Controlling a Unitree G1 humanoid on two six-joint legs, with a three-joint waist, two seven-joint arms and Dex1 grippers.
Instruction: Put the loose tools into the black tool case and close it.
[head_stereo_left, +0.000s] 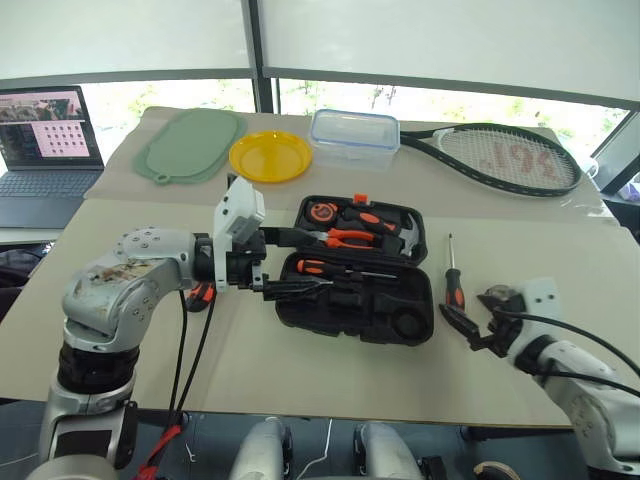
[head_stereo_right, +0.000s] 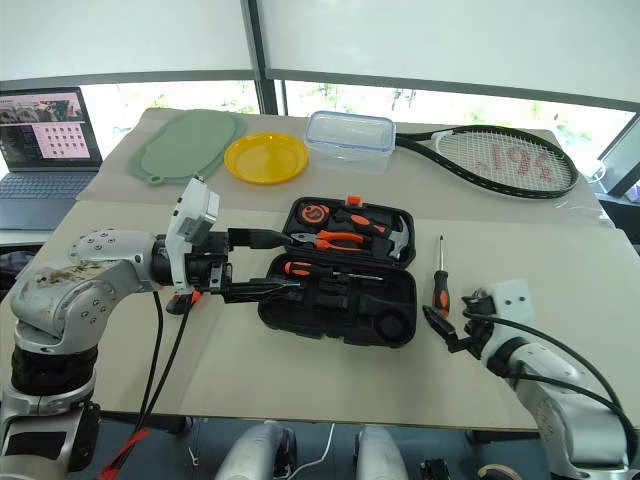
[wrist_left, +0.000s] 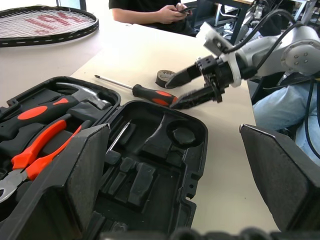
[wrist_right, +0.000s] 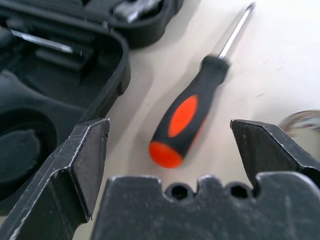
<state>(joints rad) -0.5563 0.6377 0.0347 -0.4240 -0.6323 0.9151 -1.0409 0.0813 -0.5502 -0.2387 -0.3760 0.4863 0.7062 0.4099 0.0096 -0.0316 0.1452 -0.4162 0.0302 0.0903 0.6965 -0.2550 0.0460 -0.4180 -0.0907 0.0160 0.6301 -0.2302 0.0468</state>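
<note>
The black tool case (head_stereo_left: 340, 322) lies open at the table's centre, with orange-handled pliers (head_stereo_left: 350, 238), a hammer, a tape measure and a screwdriver (head_stereo_left: 330, 268) in its slots. My left gripper (head_stereo_left: 288, 263) is open and points across the case's left edge, with nothing between its fingers. A loose black-and-orange screwdriver (head_stereo_left: 453, 280) lies on the table just right of the case. My right gripper (head_stereo_left: 470, 325) is open just in front of the screwdriver's handle (wrist_right: 182, 120), not touching it. A dark tape roll (wrist_left: 164, 77) sits beside that screwdriver. Something orange (head_stereo_left: 200, 295) is partly hidden under my left arm.
Along the table's far side lie a green mat (head_stereo_left: 190, 145), a yellow plate (head_stereo_left: 270, 156), a clear blue-rimmed box (head_stereo_left: 355, 135) and a tennis racket (head_stereo_left: 500, 158). A laptop (head_stereo_left: 45, 140) stands at the far left. A seated person (wrist_left: 155, 10) is beyond the table.
</note>
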